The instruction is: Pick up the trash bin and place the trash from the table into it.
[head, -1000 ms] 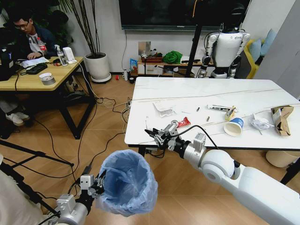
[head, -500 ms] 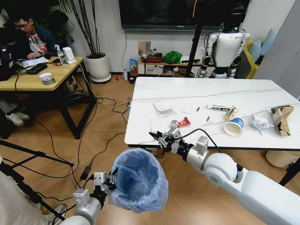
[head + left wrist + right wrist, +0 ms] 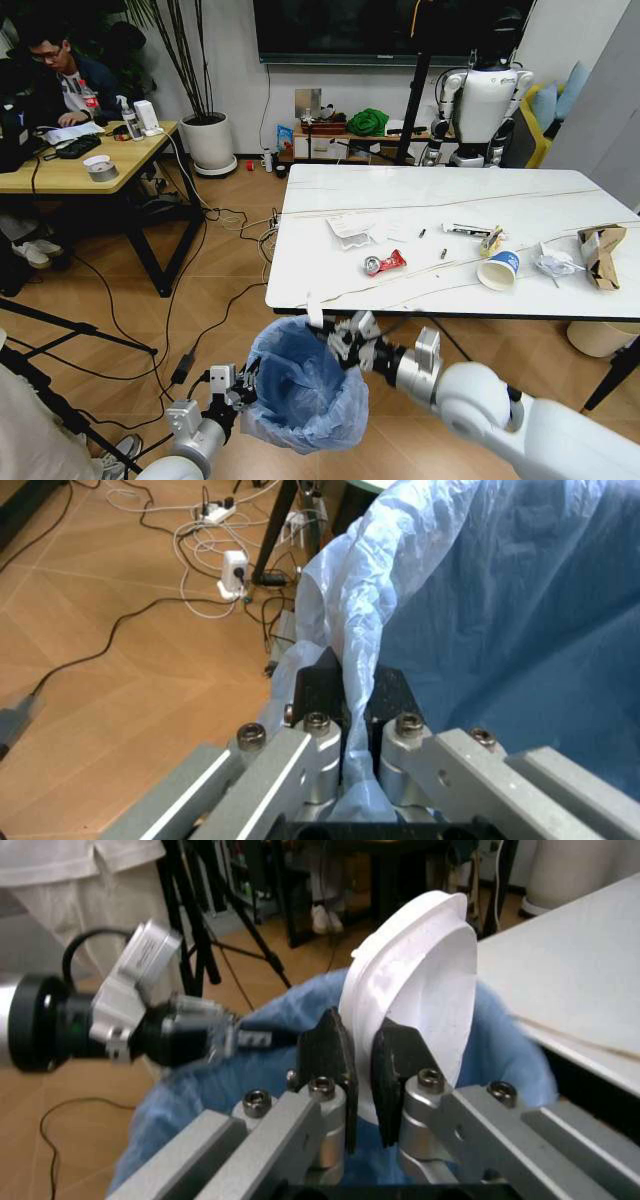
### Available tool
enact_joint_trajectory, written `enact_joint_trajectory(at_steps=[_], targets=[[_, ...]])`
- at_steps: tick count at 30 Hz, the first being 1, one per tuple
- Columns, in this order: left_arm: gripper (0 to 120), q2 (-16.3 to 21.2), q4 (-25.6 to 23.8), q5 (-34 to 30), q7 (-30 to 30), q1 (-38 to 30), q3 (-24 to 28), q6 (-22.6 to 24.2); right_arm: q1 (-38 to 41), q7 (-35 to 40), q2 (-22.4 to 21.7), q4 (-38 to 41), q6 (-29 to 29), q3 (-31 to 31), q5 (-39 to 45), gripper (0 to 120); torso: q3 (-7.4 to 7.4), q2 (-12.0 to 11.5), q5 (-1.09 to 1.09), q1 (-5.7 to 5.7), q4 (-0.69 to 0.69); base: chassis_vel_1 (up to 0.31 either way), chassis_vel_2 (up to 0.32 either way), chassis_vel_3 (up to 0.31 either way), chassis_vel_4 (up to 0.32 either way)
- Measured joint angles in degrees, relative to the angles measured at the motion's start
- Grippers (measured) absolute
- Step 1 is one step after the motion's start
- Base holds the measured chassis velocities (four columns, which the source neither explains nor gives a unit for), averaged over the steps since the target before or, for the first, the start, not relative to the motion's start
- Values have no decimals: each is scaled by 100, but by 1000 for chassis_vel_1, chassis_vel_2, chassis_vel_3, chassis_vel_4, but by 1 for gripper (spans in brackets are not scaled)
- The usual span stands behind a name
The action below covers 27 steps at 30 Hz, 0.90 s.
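Observation:
The trash bin (image 3: 305, 385), lined with a crinkled light blue bag, hangs just off the near edge of the white marble table (image 3: 430, 205). My left gripper (image 3: 243, 385) is shut on the bin's bag rim (image 3: 350, 637), its fingers (image 3: 320, 686) pinching the plastic. My right gripper (image 3: 338, 338) is over the bin's mouth (image 3: 200, 1140), shut on a white round lid-like piece of trash (image 3: 415, 990). On the table lie a crushed red can (image 3: 385, 263), white papers (image 3: 350, 230), a paper cup with a blue band (image 3: 498, 269), a clear wrapper (image 3: 553, 263) and a brown paper bag (image 3: 602, 252).
A wooden desk (image 3: 90, 160) with a seated person stands at the left. Cables and a power strip (image 3: 240, 225) lie on the floor beside the table. A cream bin (image 3: 600, 338) sits under the table's right end. Another robot (image 3: 487, 100) stands behind.
My right gripper has come down from the table's edge to the bin's mouth with the white piece. My left gripper has carried the bin to the right, under it.

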Motion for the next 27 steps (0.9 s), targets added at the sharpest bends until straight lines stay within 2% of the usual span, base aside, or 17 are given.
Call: enact_joint_trajectory(at_steps=[5,8,11,14,16,18,21,22,24,25,27], targets=[[0,-12,-21,-2,0,57,-42,0,12,10,115,-56,-7,-38,-62,4,0,0,1,0,1,0,0,0,0],[0,-27,-21,11,0,76,-60,0,136,36,113,-69,-20,-61,-25,18,0,0,-1,0,2,0,0,0,0],[0,-43,-21,11,1,69,-67,0,144,84,91,-69,-41,-59,31,24,0,0,1,0,2,0,0,0,0],[0,-50,-21,11,1,46,-68,0,137,98,45,-69,-42,-51,30,39,0,0,0,0,1,0,0,0,0],[0,-50,-21,11,1,43,-68,0,137,103,41,-69,-42,-46,33,40,0,0,0,0,1,0,0,0,0],[0,-52,-20,9,1,42,-68,0,151,109,19,-67,-42,-27,47,52,0,0,-1,0,1,0,0,0,0],[0,-55,-23,10,0,71,-70,0,155,118,8,-42,-41,39,73,63,0,0,0,0,1,0,0,0,0],[0,-55,-23,10,0,71,-70,0,155,118,8,-42,-41,39,73,63,0,0,0,0,1,0,0,0,0],[0,-57,-38,15,-1,103,-75,0,156,149,25,-34,-40,112,97,69,0,0,-1,0,1,0,0,0,0],[0,-57,-46,16,-3,124,-78,0,158,181,43,-33,-40,168,125,75,0,0,0,0,1,0,0,0,0],[0,27,-99,19,-16,261,-104,0,178,428,79,-52,-46,569,392,84,0,0,0,0,2,0,0,0,0]])
